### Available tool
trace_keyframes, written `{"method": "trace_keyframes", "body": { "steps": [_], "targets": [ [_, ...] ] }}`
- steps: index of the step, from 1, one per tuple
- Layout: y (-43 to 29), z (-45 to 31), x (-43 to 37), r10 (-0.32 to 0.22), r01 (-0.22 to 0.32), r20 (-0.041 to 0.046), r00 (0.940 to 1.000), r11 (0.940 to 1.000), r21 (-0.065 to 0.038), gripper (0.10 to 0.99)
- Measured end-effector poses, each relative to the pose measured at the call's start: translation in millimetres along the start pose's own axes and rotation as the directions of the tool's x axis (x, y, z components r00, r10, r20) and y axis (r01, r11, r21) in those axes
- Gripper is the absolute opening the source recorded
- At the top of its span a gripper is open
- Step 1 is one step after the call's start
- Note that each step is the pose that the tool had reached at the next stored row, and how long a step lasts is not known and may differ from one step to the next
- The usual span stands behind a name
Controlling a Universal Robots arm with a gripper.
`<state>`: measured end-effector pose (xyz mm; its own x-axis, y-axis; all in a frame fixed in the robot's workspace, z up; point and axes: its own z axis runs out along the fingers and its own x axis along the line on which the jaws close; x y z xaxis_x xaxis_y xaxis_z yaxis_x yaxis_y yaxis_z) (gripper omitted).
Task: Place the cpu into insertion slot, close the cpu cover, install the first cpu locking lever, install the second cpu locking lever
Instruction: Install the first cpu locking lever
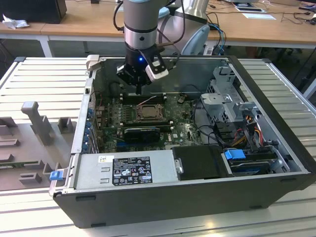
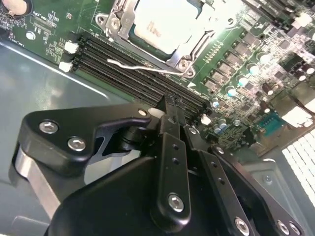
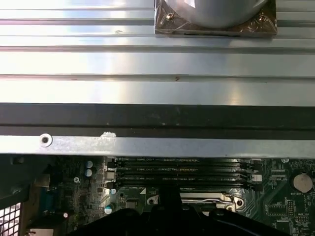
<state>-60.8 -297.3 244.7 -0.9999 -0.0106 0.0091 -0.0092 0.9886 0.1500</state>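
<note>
Fingers [image 2: 170, 115] pressed together, nothing between them, poised above the memory slots [image 2: 142, 73] just beside the insertion slot [image 1: 147, 113]. The cpu [image 2: 165, 22] sits in the slot; cpu cover [image 2: 183, 58] lies down around it.

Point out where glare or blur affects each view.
Second wrist view: glare whitens the cpu, and the near gripper body is soft. First wrist view: bright sheen on the case wall. Exterior view: even light, dim inside the case.
</note>
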Motion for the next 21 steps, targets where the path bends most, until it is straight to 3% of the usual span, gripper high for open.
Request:
{"method": "trace_keyframes", "body": {
  "steps": [3, 9, 15, 21],
  "targets": [
    [-0.6, 5.6, -5.2, 0.0, 0.0, -0.0002, 1.0, 1.0, 0.0, 0.106],
    [-0.3, 15.6, -26.4, -0.001, 0.001, 0.0003, 1.0, 1.0, 0.002, 0.106],
    [3.6, 19.9, -31.3, -0.001, 0.001, 0.0031, 1.0, 1.0, 0.007, 0.106],
    [2.7, 23.4, -32.7, -0.009, 0.009, 0.0084, 0.9999, 0.9999, 0.009, 0.106]
  ]
}}
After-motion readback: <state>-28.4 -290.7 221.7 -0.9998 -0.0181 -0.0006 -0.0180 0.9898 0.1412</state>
